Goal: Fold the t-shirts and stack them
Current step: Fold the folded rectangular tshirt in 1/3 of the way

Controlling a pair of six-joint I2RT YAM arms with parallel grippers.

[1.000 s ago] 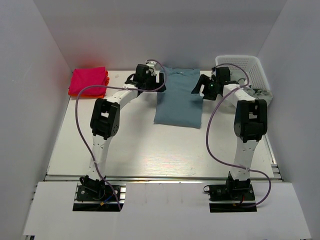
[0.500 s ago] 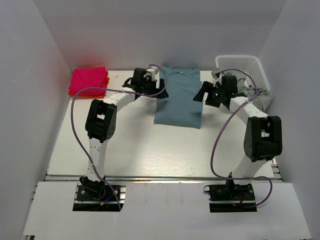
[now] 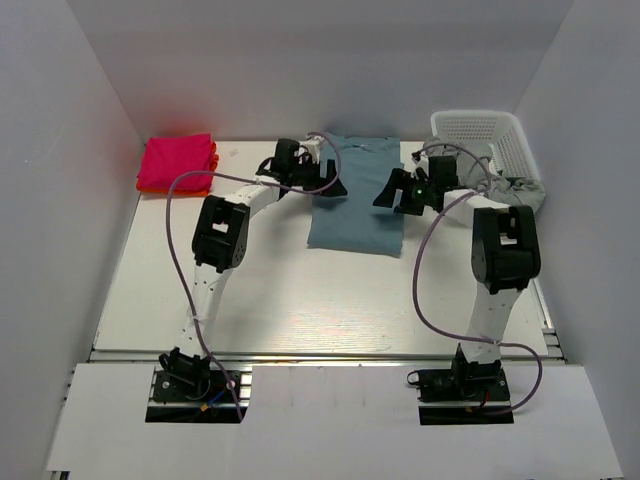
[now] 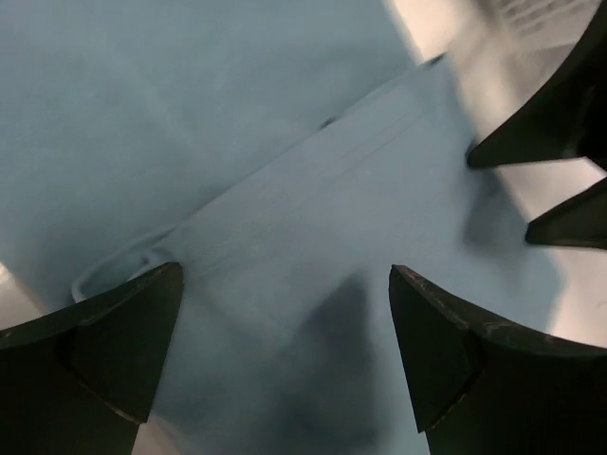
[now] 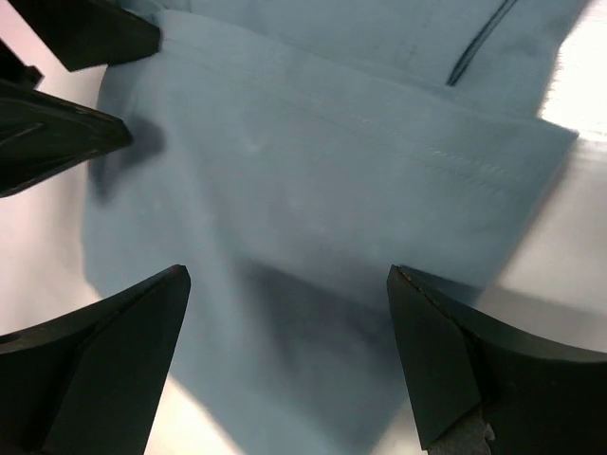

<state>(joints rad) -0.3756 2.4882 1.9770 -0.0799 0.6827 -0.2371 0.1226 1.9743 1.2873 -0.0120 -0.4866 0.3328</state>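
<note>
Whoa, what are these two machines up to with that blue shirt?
They are folding and stacking t-shirts. The left pincer and the right pincer hover open over the teal-blue shirt, one at each side, gripping nothing. A folded pink shirt lies on an orange one at the far left; a grey one hangs from the white basket.

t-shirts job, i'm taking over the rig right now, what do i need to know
Left gripper and right gripper: both open, empty, over the two sides of the teal t-shirt.
It lies flat mid-table, sleeves folded in.
Done: pink t-shirt folded on the orange t-shirt, far left corner.
To do: finish the teal one and stack it; grey t-shirt hangs from the white basket.
</note>
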